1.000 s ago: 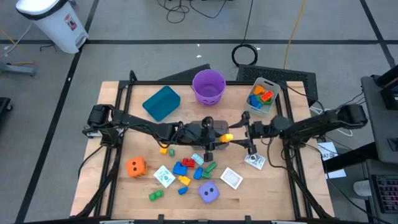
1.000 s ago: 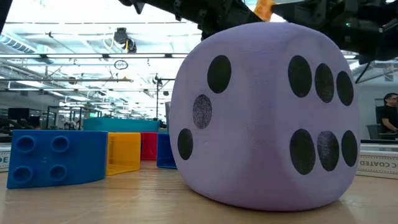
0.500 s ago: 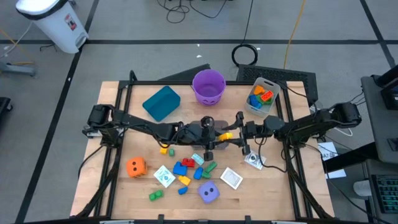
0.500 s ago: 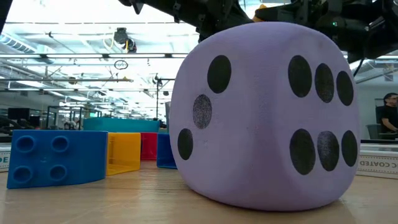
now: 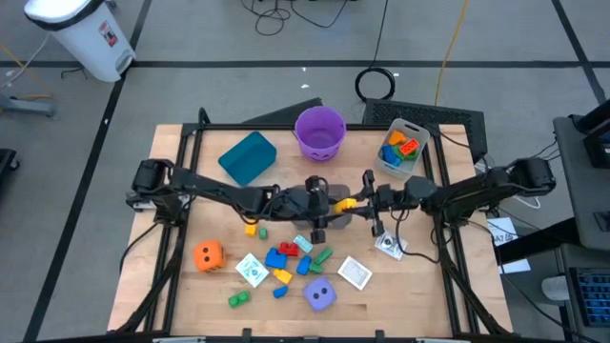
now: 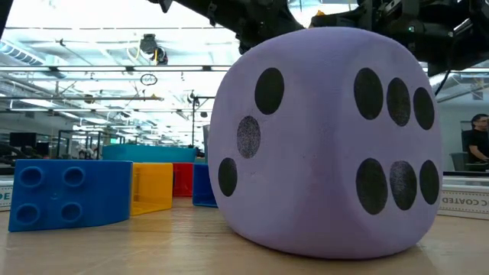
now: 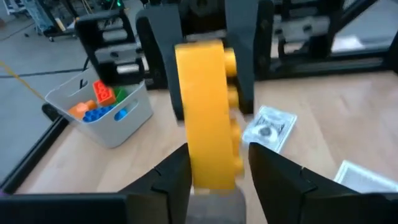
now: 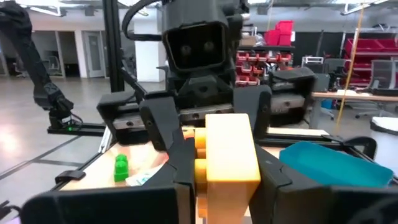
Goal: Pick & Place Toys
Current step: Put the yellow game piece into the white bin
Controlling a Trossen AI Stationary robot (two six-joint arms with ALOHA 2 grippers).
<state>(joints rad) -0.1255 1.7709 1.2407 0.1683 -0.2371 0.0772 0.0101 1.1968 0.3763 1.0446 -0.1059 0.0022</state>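
On the table (image 5: pixel 172 286), the teal bin (image 5: pixel 247 156) at ten o'clock looks empty. The purple bucket (image 5: pixel 319 131) at twelve shows nothing inside. A clear tub (image 5: pixel 400 148) at one o'clock holds orange, blue and green blocks. At centre, the left gripper (image 5: pixel 334 204) and right gripper (image 5: pixel 360 203) meet, the right's fingers pinching one yellow block (image 5: pixel 347 203) aloft, the left's opened around it. Loose toys lie toward six.

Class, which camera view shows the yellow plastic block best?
The left wrist view: the yellow plastic block fills the centre, studs visible. The right wrist view shows it nearly as large, the high view only a speck, the low view barely a sliver.
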